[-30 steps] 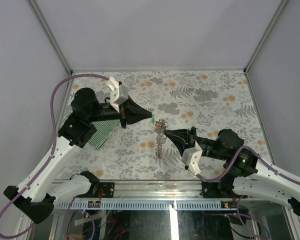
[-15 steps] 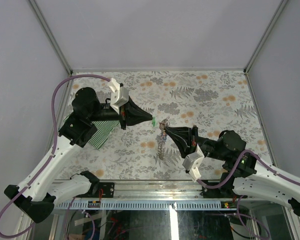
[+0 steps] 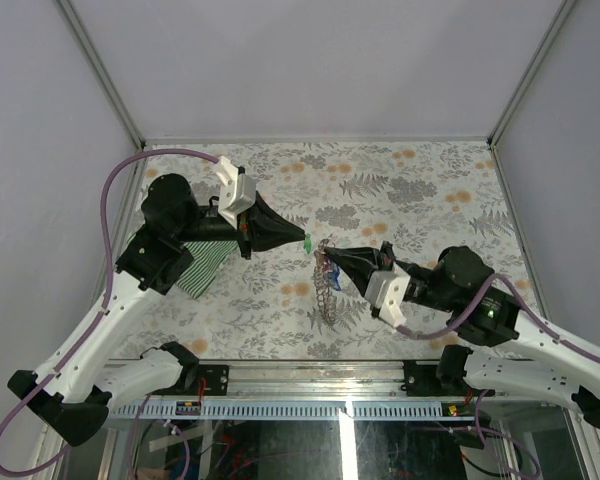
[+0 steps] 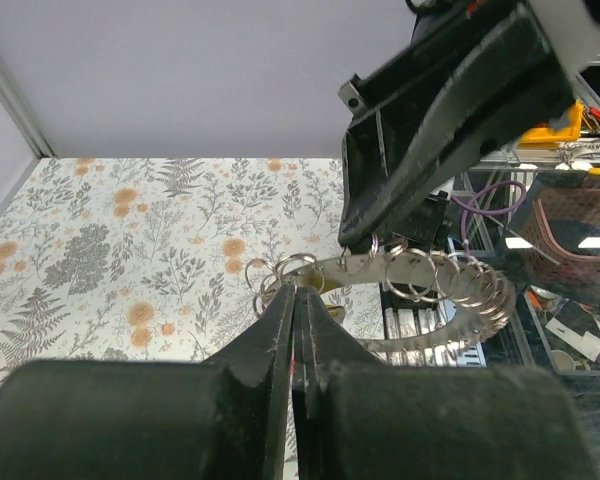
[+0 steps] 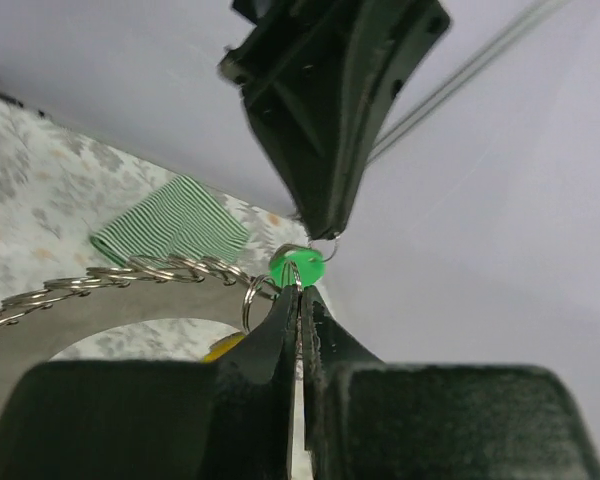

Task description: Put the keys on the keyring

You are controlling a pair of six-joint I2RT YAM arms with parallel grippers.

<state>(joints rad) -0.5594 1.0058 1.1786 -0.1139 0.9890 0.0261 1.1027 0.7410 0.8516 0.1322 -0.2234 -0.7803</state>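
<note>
You have the left gripper (image 3: 302, 239) clamped shut on the green key (image 3: 307, 242) above mid-worktop (image 3: 430, 190), and at its 4 o'clock the right gripper (image 3: 324, 256) pinches the keyring (image 3: 326, 295), which trails toward 6 o'clock.

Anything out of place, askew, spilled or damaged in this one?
Nothing stands out. The left gripper is shut on a green key, the right gripper on the keyring, which hangs as a curved strand. The striped cloth lies flat, partly under the left arm.
</note>
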